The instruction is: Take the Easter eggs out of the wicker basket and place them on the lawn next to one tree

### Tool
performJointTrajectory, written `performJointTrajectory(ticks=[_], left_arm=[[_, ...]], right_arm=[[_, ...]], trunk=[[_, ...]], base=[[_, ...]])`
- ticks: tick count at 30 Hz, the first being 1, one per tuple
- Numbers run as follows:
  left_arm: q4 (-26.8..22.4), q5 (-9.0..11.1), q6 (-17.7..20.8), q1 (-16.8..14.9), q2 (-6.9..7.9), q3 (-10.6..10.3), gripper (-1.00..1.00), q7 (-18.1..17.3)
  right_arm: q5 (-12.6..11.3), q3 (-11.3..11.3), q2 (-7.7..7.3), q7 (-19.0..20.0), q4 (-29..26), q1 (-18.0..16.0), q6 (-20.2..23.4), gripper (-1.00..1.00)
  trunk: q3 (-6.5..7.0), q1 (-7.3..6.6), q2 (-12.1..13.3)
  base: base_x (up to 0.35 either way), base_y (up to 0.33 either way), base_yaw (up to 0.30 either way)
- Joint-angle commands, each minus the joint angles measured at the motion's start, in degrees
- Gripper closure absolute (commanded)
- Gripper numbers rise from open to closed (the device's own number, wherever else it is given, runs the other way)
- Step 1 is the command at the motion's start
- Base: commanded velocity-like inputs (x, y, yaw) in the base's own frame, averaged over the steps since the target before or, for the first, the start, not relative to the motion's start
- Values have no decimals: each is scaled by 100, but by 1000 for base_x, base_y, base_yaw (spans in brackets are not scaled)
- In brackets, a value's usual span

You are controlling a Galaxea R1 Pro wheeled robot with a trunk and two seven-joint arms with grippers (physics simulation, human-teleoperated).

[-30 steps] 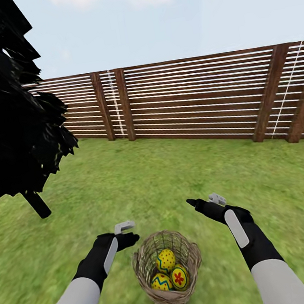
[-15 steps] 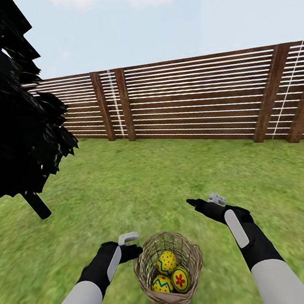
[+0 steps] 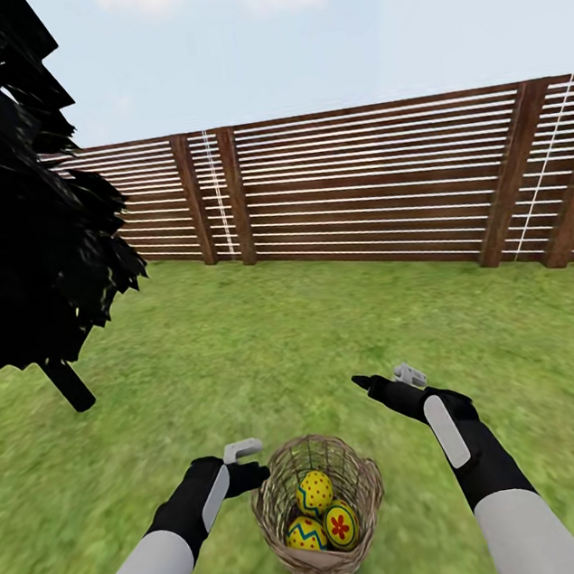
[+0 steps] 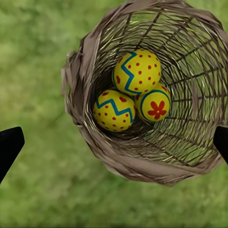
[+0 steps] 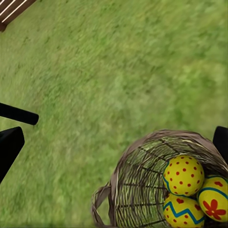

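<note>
While three Easter eggs (image 3: pixel 319 515) are sitting in the wicker basket (image 3: pixel 358 482), both end effectors, left (image 3: pixel 248 461) and right (image 3: pixel 387 381), are hovering spread wide.

Wicker basket (image 3: pixel 323 537): brown open weave, deep and round, stood upright on the grass.
Easter eggs (image 4: pixel 137 72): three, yellow with red dots, blue zigzag bands and a red flower mark, clustered touching at the basket's bottom.
Lawn (image 3: pixel 270 362): flat green grass, reaching to the slatted fence.
</note>
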Motion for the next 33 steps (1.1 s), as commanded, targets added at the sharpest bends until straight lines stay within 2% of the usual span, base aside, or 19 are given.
performJointTrajectory(ticks=[1,12,14,17,20,33], left_arm=[[-8,42,31,-2,-1,11,-100,7],[3,42,31,1,-1,11,-100,8],[2,42,31,2,-1,11,-100,8],[-5,42,31,-1,-17,4,-100,8],[0,42,31,1,-30,5,-100,8],[14,42,31,0,-36,11,-100,8]], right_arm=[[7,-26,9,30,-3,-4,36,-100],[-10,-31,9,30,-27,-4,28,-100],[-147,-41,6,30,-26,-4,19,-100],[-493,-31,5,19,10,-4,-23,-100],[-577,-27,6,21,3,-4,-15,-100],[-622,11,4,27,9,-4,7,-100]], trunk=[[-24,22,-45],[-222,264,-486],[-257,308,-566],[-311,374,-686],[-365,440,-807],[-599,725,-1328]], base=[[0,0,0],[0,0,0],[0,0,0],[0,0,0],[0,0,0],[0,0,0]])
